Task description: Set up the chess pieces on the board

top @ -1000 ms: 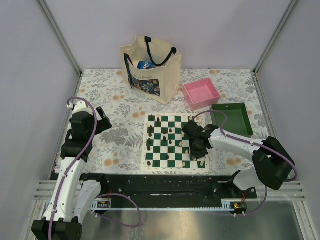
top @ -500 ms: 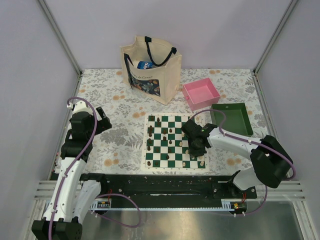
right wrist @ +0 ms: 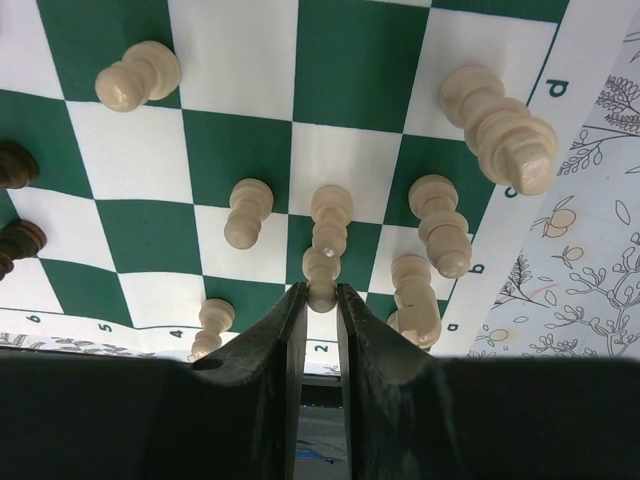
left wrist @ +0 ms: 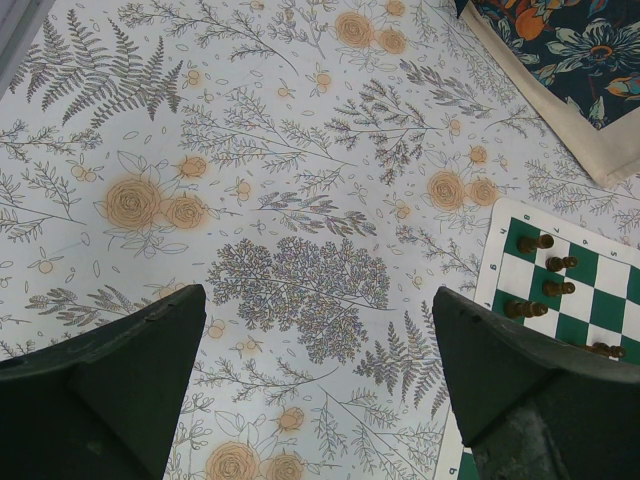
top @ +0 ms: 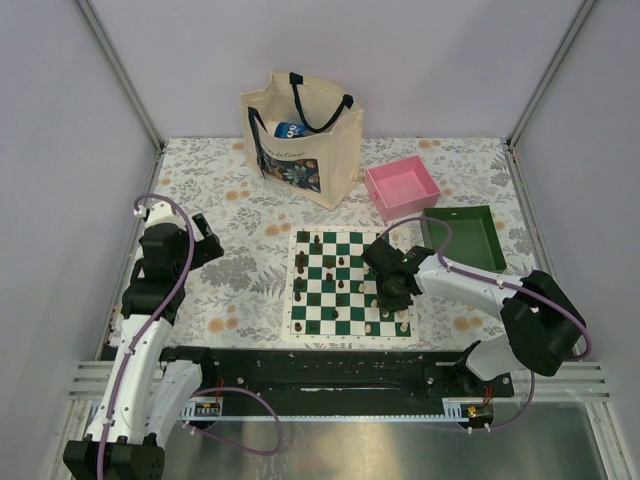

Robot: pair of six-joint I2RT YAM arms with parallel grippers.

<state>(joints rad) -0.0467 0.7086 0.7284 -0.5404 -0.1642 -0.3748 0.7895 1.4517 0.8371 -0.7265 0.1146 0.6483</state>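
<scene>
Right hand (right wrist: 320,298) is clamping a cream piece (right wrist: 321,265) near the board (right wrist: 360,60) edge, among other cream pieces (right wrist: 440,225) standing on neighbouring squares. Left hand (left wrist: 315,370) is hanging with fingers apart over the floral worktop (left wrist: 300,180) beside the board. Judging setup as partway: dark pieces (left wrist: 548,288) are lining one side, others are sitting mid-board, and the rows look incomplete.

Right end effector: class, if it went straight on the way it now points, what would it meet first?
The cream chess piece held between its jaws, seemingly already touching; past that, the chessboard square beneath, though depth is hard to judge.
</scene>
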